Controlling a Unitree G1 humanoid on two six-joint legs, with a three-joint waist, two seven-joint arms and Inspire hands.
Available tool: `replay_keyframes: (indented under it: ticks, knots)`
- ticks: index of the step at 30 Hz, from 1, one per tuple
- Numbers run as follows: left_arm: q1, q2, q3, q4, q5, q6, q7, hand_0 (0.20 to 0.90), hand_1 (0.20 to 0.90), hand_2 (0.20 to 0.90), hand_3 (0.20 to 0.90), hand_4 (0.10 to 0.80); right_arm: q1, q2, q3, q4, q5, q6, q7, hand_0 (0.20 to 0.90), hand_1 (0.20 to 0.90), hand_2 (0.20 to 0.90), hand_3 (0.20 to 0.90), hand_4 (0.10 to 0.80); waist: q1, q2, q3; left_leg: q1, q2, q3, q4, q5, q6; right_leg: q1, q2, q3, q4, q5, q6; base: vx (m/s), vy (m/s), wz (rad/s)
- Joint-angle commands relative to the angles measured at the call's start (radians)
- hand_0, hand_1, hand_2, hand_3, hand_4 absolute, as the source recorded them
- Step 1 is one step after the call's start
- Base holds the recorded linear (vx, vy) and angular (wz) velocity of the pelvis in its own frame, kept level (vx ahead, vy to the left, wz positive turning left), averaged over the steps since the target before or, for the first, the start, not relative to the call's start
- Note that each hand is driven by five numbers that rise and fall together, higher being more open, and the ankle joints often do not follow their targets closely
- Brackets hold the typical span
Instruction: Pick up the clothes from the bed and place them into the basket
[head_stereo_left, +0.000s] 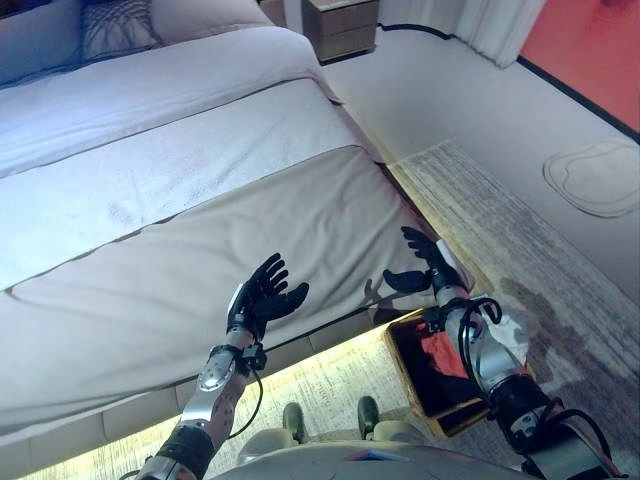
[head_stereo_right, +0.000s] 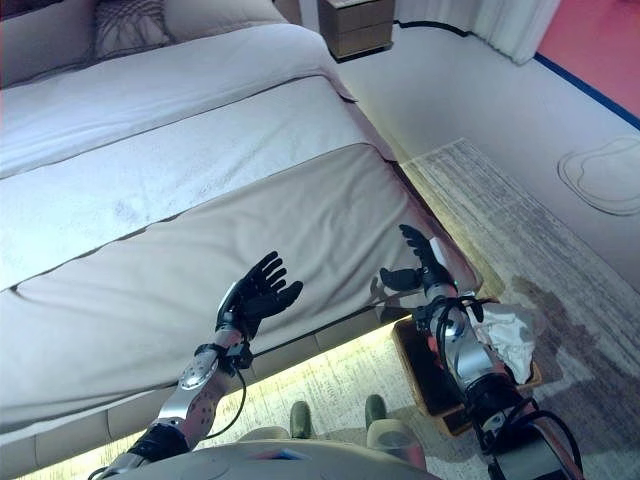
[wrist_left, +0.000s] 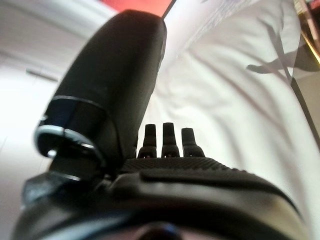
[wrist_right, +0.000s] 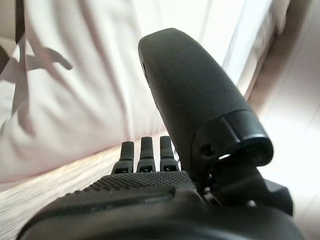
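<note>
Item: bed, wide, light cover w/ darker throw across near half; surface smooth, no loose garment seen on the visible part. Item: basket, dark box w/ wooden rim, on floor at bed's near right corner, just under R arm; placed there prob. so a drop needs only a short swing off the mattress edge. Contents: clothes, white crumpled cloth, at its right side, partly draped over rim; red item shows inside in left eye view. Item: left hand, palm inward, fingers spread straight, holding nothing, raised over near edge of bed. Item: right hand, fingers straight, thumb out, also empty, over bed's near right corner beside basket. Both wrist views confirm: straight fingers, only bedcover past them. Judgement: w/ bed bare and cloth in basket, task looks near done or done; hands held open and up prob. as a neutral post-release pose. Other: rug right of bed, nightstand far, pillow far left.
</note>
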Motion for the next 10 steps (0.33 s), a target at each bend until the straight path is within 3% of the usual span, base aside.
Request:
replay_keyframes:
  ticks: [1, 10]
  knots:
    - [-0.045, 0.019, 0.027, -0.01, 0.046, -0.089, -0.013, 0.9, 0.9, 0.9, 0.9, 0.8, -0.01, -0.011, -0.013, -0.098, -0.067, -0.128, -0.033, 0.9, 0.9, 0.9, 0.9, 0.8, 0.016, -0.038, -0.083, -0.002, 0.027, 0.006, 0.006, -0.106, -0.004, -0.006, -0.035, -0.021, 0.009, -0.054, 0.019, 0.032, 0.012, 0.23]
    - [-0.011, 0.022, 0.069, 0.004, 0.1, -0.031, -0.006, 0.9, 0.9, 0.9, 0.9, 0.8, 0.039, -0.028, 0.008, -0.223, -0.087, -0.168, 0.031, 0.9, 0.9, 0.9, 0.9, 0.8, 0.055, -0.053, -0.088, -0.012, 0.023, -0.028, 0.006, -0.096, -0.004, 0.015, -0.044, -0.075, 0.005, -0.061, 0.027, 0.024, -0.001, 0.15]
